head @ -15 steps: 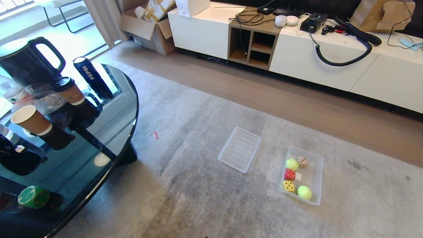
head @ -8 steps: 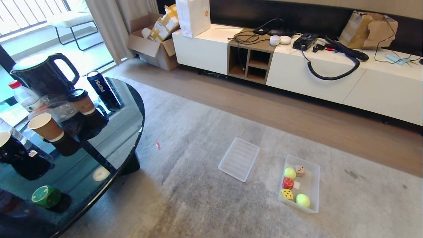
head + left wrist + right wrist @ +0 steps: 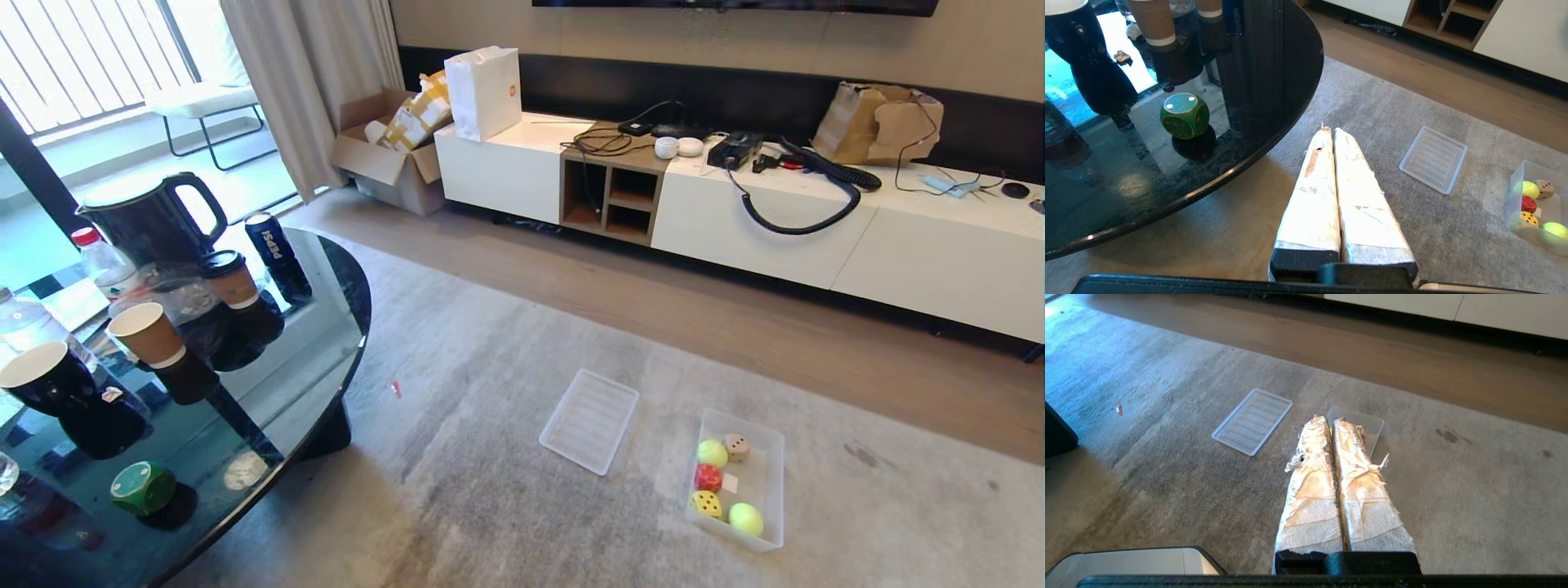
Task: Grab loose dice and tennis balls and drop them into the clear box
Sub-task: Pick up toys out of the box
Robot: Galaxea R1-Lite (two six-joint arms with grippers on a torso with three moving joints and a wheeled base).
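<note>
1. Glass coffee table [image 3: 1274, 134]: edge just ahead of the left gripper [image 3: 1331, 132], off to its side; jaws clenched, empty.
2. Clear box [image 3: 771, 490]: on the rug, partly hidden behind the right gripper [image 3: 1329, 419], also clenched and empty. It holds both tennis balls and three dice.
3. Green die [image 3: 1184, 115]: on the table, beyond the left gripper. Last loose item; next move likely needs the left jaws opened and a reach over the rim.
</note>
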